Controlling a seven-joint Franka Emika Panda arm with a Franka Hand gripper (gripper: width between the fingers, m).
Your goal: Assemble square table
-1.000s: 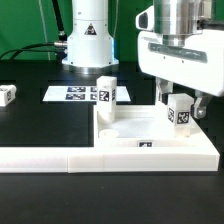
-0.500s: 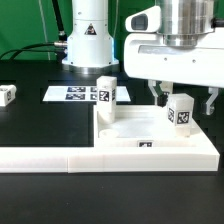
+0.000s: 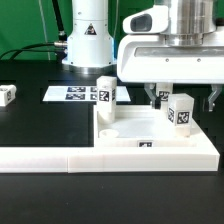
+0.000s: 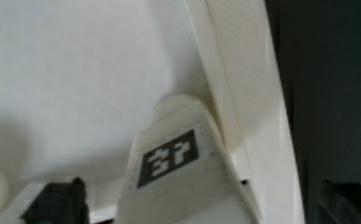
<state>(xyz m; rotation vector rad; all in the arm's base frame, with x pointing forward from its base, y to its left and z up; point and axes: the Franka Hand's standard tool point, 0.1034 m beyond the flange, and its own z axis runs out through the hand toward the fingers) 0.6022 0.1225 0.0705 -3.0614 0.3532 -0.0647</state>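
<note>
The white square tabletop slab [image 3: 140, 128] lies flat against the L-shaped barrier. One tagged white leg [image 3: 106, 92] stands upright at its far corner on the exterior view's left. A second tagged leg [image 3: 181, 111] stands upright on the slab toward the exterior view's right. My gripper [image 3: 182, 98] hangs over this second leg, open, with one finger on each side and clear of it. In the wrist view the leg [image 4: 180, 150] stands on the slab [image 4: 70, 70] beside its raised rim, between my dark fingertips [image 4: 56, 202]. A round socket [image 3: 108, 131] shows near the front of the slab.
A third tagged leg [image 3: 8, 95] lies on the black table at the exterior view's left. The marker board [image 3: 72, 94] lies behind the slab. The long white L-shaped barrier [image 3: 50, 156] runs along the front. The arm's base [image 3: 88, 40] stands at the back.
My fingers have spread apart from the second leg. The leg stays upright on the slab.
</note>
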